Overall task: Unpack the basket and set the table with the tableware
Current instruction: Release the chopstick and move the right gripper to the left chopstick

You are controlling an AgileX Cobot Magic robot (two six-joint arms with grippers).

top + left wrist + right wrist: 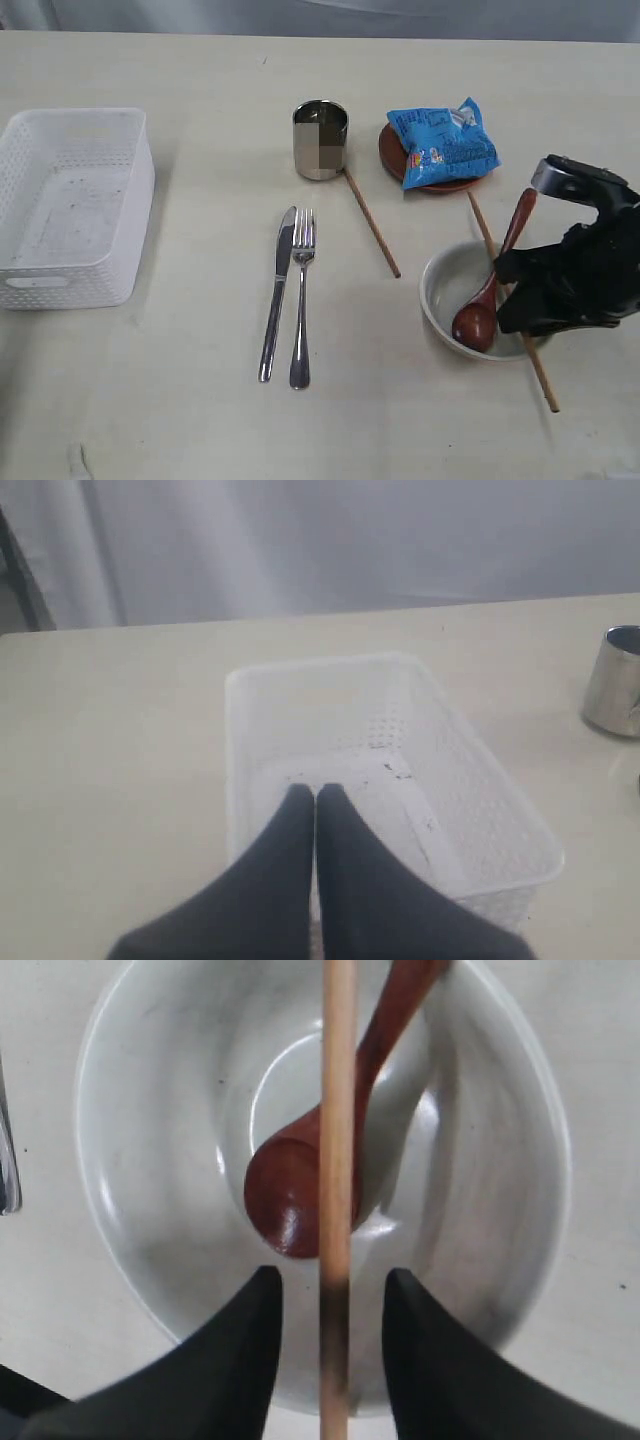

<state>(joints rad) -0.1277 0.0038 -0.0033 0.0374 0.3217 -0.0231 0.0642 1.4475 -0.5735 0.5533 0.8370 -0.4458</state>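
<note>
My right end effector [330,1285] hangs spread over the bowl [150,1160] at the near right of the counter [200,420], a finger on each side of a chopstick [338,1110] that lies across the rim, neither touching it. A spoon [290,1195] rests in the bowl. My left end effector [316,795], pressed together, hovers on the near side of the basket [330,665] at the left.

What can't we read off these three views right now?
Small brown round plate: exterior view, mostly under the blue snack bag.
Steel cup: blurred patch on its side in exterior view; cut by the edge in left wrist view.
Right gripper: fingertips hidden behind its own black body in exterior view.
Wooden chopstick: both ends cut off in right wrist view.
</note>
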